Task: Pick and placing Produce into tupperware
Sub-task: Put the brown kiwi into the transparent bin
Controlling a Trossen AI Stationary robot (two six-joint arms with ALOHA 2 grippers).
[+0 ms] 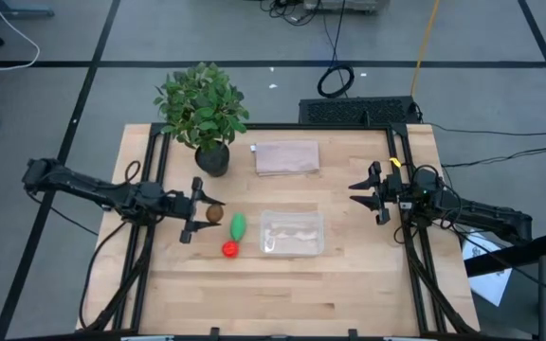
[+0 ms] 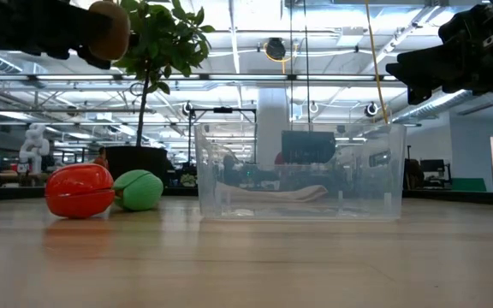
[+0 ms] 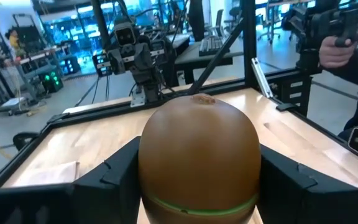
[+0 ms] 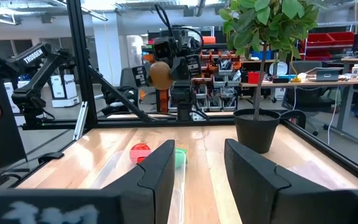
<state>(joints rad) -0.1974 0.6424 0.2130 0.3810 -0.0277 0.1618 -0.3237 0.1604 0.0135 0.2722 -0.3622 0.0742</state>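
Above worktop (image 1: pixel 349 294), left gripper (image 1: pixel 204 212) clamped on brown kiwi (image 1: pixel 215 213), lifted clear of surface. Green piece (image 1: pixel 239 225) and red piece (image 1: pixel 229 249) side by side on worktop, just left of clear tub (image 1: pixel 292 233). Right gripper (image 1: pixel 366 193) raised at right edge, jaws apart, holding nothing. Potted plant (image 1: pixel 203 109) behind.

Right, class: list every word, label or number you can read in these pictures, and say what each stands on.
"TROSSEN": white letters on a dark arm beyond the table, in the right wrist view.
Pale marks on the body of the right gripper: too blurred to read.
Kiwi in the left gripper, tupperware, table: no text to be seen.
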